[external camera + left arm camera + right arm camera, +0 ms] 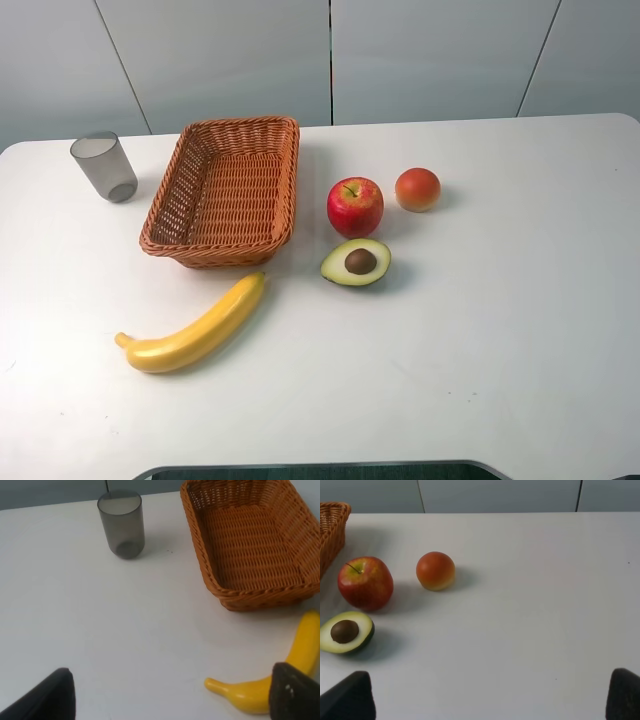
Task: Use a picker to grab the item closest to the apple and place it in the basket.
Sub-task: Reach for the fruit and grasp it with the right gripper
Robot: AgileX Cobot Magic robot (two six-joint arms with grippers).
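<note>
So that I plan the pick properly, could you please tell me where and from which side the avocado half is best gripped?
Probably from straight above: the avocado half lies flat, cut face and pit up, so only its green rim offers a hold. Close on its two narrow ends, since the apple sits very near its far long side.

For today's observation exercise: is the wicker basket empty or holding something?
Empty. The basket shows a bare woven floor; the avocado lies outside it on the table.
</note>
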